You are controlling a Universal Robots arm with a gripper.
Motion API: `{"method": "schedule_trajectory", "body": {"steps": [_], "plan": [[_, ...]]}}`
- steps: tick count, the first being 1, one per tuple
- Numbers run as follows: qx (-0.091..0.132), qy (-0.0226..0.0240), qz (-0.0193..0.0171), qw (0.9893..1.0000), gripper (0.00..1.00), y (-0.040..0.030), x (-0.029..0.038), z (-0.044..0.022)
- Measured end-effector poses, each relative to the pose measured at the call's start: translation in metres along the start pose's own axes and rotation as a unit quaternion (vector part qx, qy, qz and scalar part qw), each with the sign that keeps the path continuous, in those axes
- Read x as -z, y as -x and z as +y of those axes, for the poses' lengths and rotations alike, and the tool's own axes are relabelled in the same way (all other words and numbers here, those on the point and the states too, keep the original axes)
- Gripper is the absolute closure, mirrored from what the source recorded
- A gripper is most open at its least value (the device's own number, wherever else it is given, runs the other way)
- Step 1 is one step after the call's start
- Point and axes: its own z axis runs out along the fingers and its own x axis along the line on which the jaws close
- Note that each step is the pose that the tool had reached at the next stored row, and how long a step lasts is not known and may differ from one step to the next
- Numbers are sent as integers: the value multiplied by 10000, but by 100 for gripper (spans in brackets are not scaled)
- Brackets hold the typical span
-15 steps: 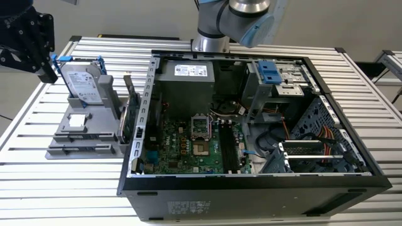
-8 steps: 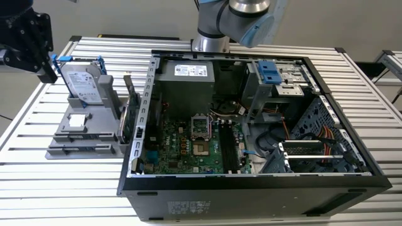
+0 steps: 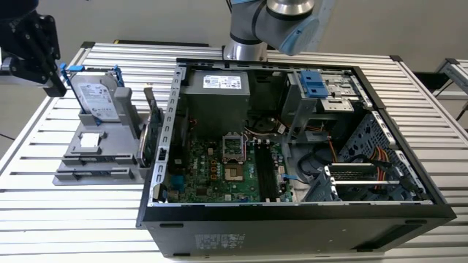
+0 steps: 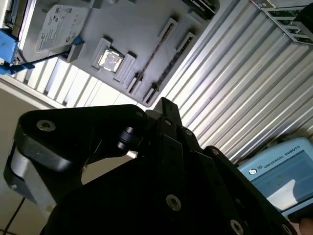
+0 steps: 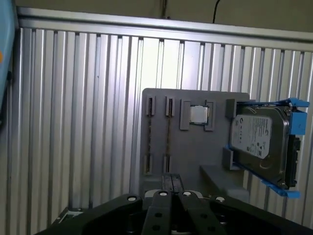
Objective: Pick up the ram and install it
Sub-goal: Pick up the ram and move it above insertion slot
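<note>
Hangs near the grey holder (image 5: 195, 147) with hand (image 5: 171, 177) pinched together, empty; hard drive (image 5: 254, 137) on the holder, computer case (image 3: 292, 219) beside it.

Ribbed bare-metal table (image 5: 73, 122); matt grey plastic holder (image 5: 190, 147); shiny metal HDD (image 5: 254, 139).

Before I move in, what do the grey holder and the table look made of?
The grey holder looks like matte plastic, uniform and dull; likely, not certain. The table looks like bare aluminium: ribbed silvery slats catching bright glare.
</note>
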Motion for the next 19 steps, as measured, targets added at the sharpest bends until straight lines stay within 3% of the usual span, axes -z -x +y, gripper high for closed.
{"method": "schedule_trajectory", "body": {"steps": [7,19], "plan": [[224,8,1,9997,100,0,-3,0],[143,5,2,9999,100,-4,-4,0]]}}
